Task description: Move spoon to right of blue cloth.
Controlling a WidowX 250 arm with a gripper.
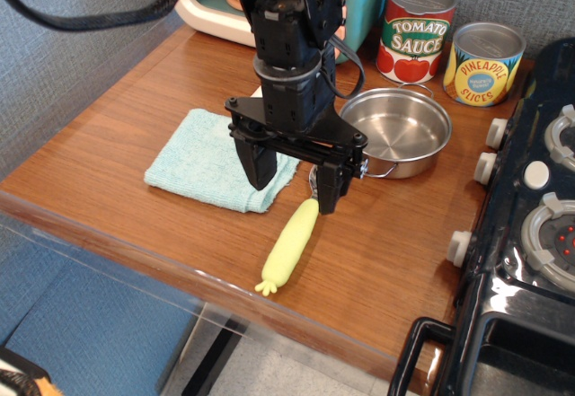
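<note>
The spoon (289,245) lies on the wooden table, its pale yellow-green handle pointing toward the front edge and its silver bowl mostly hidden under my gripper. It rests just right of the front corner of the light blue cloth (208,157), which lies flat at the left. My gripper (294,187) hangs open and empty above the spoon's bowl end, one finger over the cloth's right edge, the other by the spoon's top.
A steel pot (397,131) stands right of the gripper. A tomato sauce can (415,31) and a pineapple can (483,64) stand at the back. A black toy stove (530,234) fills the right side. A white and teal appliance (225,5) is behind the arm.
</note>
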